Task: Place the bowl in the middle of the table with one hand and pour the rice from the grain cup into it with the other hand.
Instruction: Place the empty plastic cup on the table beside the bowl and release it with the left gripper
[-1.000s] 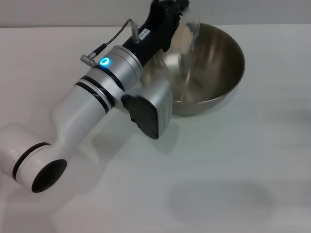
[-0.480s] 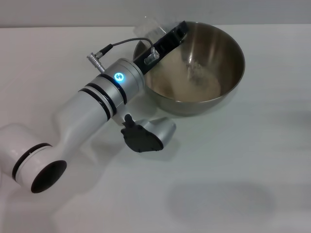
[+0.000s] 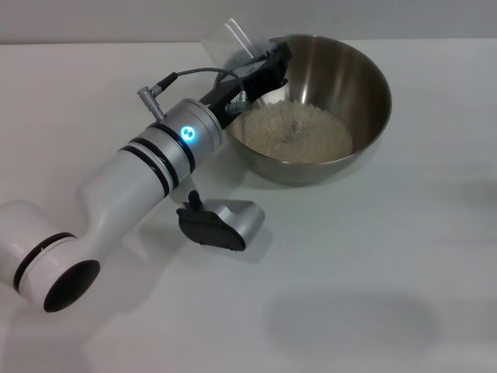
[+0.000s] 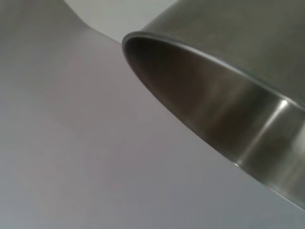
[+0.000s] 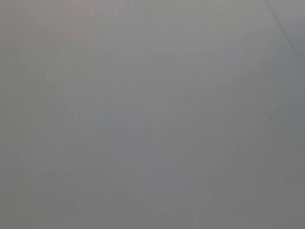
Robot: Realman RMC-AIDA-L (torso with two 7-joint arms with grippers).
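The bowl (image 3: 311,105) stands on the table (image 3: 373,264) toward the far side, a little right of centre, and the rice (image 3: 293,130) lies in a pale heap on its floor. So both halves of the job look essentially done: the bowl is placed and the grains are in it. What seems left is to bring the cup back upright, set it down somewhere on the table and draw the arm away.

The left gripper (image 3: 264,64) reaches in from the near left and sits over the bowl's far-left rim. It is clamped on the grain cup (image 3: 233,40), which shows as a clear, tilted shape just outside that rim, on the far-left side. The cup looks empty, though its clear wall against the white surface makes that hard to be sure of. I cannot tell whether the cup or the fingers touch the bowl's edge; they are at least just beside it.

The left wrist view shows only the bowl's rim, inner wall and outer wall close by. The right gripper is not in sight in any view
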